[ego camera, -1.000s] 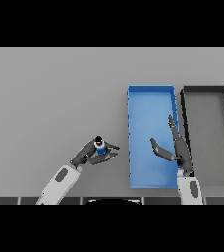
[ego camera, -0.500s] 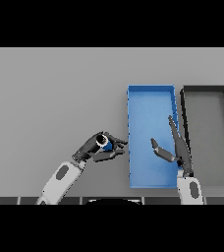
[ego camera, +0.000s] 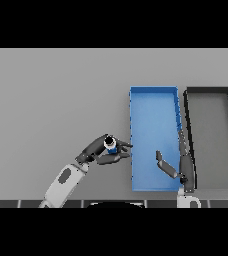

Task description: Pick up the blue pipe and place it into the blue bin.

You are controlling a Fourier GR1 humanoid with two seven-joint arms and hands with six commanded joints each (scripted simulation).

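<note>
A short blue pipe with a dark open top sits upright in my left hand, whose fingers and thumb curl round it. That hand hovers just left of the blue bin, its fingertips reaching the bin's left wall. The bin is a long rectangular tray with nothing inside. My right hand is open over the bin's lower right part, fingers straight along the right wall and thumb spread to the left.
A black bin of the same shape stands right beside the blue one, to its right. Grey tabletop stretches to the left and behind.
My left hand has carried the blue pipe rightward, from mid-table to the blue bin's left wall. The right hand has shifted towards the bin's near end.
</note>
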